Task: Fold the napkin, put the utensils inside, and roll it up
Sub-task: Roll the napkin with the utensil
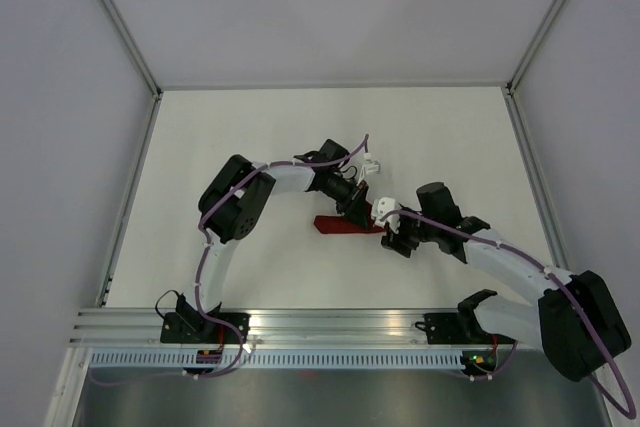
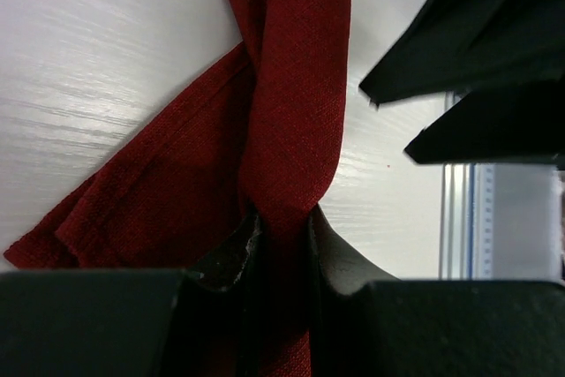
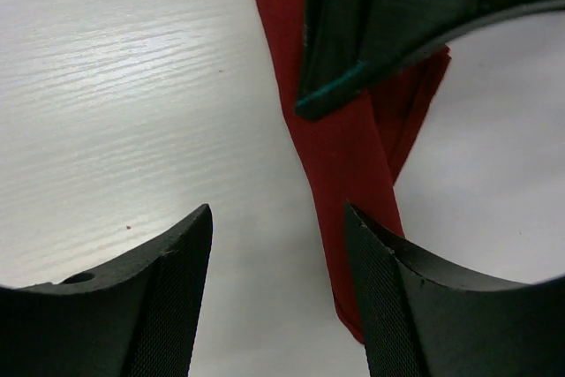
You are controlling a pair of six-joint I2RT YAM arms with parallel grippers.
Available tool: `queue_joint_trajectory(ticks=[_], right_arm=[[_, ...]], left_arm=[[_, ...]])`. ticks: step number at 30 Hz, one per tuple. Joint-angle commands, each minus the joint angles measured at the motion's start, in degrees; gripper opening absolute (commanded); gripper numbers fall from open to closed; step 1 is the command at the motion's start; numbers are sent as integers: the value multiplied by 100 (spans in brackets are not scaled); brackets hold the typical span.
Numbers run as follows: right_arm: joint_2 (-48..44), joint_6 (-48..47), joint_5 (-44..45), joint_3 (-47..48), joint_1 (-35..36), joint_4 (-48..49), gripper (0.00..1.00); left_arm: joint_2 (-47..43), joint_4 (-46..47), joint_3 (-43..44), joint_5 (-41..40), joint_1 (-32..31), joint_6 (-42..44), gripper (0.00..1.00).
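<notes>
Left claw (image 2: 281, 229) is pinching the dark red cloth napkin (image 2: 291, 103), lying as a slim bundled strip on the white surface (image 3: 124, 86); right claw (image 3: 278, 249) is hovering wide, empty, alongside. Rolling is looking nearly finished; fork unseen.

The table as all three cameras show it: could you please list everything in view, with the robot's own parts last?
napkin: one, dark red, bunched into a strip on the table between the tools.
teal strip: one, teal, at the left tool's tip; unclear what it is.
table: one, white, under everything.
rail: one, silver, along the near edge.
walls: three, grey, around the table.
left arm, right arm: two, black and white, reaching from the rail.
left tool: one, black, shut on the napkin.
right tool: one, black, open over the napkin's end.
</notes>
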Motion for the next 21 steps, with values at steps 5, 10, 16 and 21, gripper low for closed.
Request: queue_joint_trajectory(ticks=[5,10,16,21], right_arm=[[335,-324,1353,-157,1045,1194,67],[722,-395,1687,-227,1407,1438,67],[1179,-395,2013,-298,1539,1633,53],[1259,-430,2083,-315,1539,1607,40]], left_arm=[[806,-1052,77,-313,-125,-118,11],[789,-1061,77,-357,-125,-162,15],[666,-1061,33,-226,-125,-92,31],[455,-1052,-63,-155,-116,31,36]])
